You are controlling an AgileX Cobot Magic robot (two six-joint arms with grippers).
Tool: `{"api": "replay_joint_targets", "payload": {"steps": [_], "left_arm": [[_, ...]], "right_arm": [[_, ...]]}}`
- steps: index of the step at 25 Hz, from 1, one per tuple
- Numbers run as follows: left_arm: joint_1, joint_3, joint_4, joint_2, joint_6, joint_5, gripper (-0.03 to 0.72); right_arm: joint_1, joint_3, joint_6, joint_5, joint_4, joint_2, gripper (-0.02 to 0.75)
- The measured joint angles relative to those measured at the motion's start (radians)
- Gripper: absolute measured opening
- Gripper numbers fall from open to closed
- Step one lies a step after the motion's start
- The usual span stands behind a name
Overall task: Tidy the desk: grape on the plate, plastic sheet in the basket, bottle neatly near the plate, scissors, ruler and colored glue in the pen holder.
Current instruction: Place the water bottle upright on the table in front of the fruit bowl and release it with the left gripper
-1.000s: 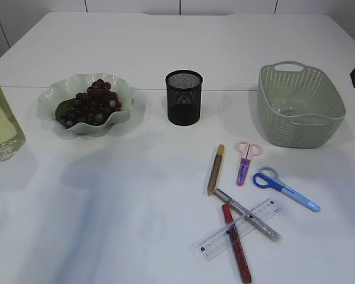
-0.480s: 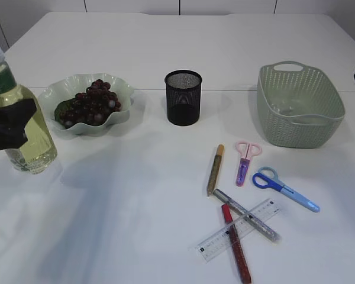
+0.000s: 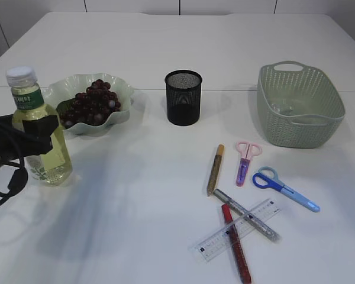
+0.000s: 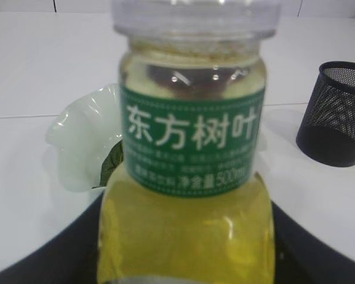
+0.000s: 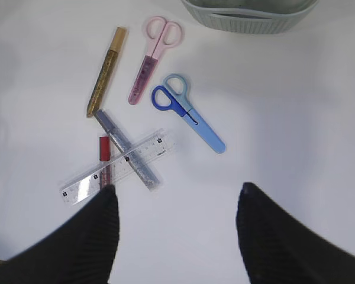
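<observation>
My left gripper (image 3: 38, 132) is shut on the bottle (image 3: 40, 127), which holds yellow liquid and has a green label and a white cap. It stands upright just front-left of the wavy pale-green plate (image 3: 123, 90) holding the dark grape (image 3: 93, 103). In the left wrist view the bottle (image 4: 189, 177) fills the frame between the dark fingers (image 4: 319, 248). Front right lie pink scissors (image 3: 245, 160), blue scissors (image 3: 284, 188), a clear ruler (image 3: 239, 229) and gold (image 3: 215, 170), silver (image 3: 247, 215) and red (image 3: 237, 245) glue sticks. My right gripper (image 5: 178, 195) hangs open above bare table beside the ruler (image 5: 118, 167).
The black mesh pen holder (image 3: 183, 97) stands at the middle back. The green basket (image 3: 300, 127) sits at the right, with something clear and faint on its floor. A table seam runs across behind the plate.
The bottle, held by my left gripper, has travelled from the left edge rightward and now stands close to the plate. The things at the front right have not moved.
</observation>
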State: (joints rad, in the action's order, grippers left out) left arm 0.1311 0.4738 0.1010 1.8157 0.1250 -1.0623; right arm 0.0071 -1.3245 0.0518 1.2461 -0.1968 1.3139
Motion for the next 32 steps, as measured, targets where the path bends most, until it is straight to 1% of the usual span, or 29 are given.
{"api": "replay_joint_targets", "payload": {"steps": [5, 12, 21, 23, 26, 30, 32], "left_arm": [[0.0, 0.066, 0.017, 0.089, 0.0, -0.002, 0.429], [0.0, 0.08, 0.039, 0.137, 0.0, -0.069, 0.429], [0.0, 0.081, 0.062, 0.144, 0.0, -0.081, 0.43], [0.0, 0.081, 0.084, 0.144, 0.0, -0.081, 0.445], [0.0, 0.081, 0.115, 0.144, 0.0, -0.081, 0.491], [0.0, 0.081, 0.122, 0.144, 0.0, -0.083, 0.565], [0.0, 0.081, 0.124, 0.144, 0.0, -0.083, 0.585]], "right_arm": [[0.0, 0.0, 0.0, 0.0, 0.011, 0.0, 0.491], [0.0, 0.0, 0.0, 0.0, 0.011, 0.0, 0.491], [0.0, 0.0, 0.002, 0.0, 0.013, 0.0, 0.491], [0.0, 0.0, 0.002, 0.0, 0.013, 0.0, 0.491], [0.0, 0.0, 0.002, 0.0, 0.013, 0.0, 0.491], [0.0, 0.0, 0.002, 0.0, 0.013, 0.0, 0.491], [0.0, 0.0, 0.002, 0.0, 0.013, 0.0, 0.491]]}}
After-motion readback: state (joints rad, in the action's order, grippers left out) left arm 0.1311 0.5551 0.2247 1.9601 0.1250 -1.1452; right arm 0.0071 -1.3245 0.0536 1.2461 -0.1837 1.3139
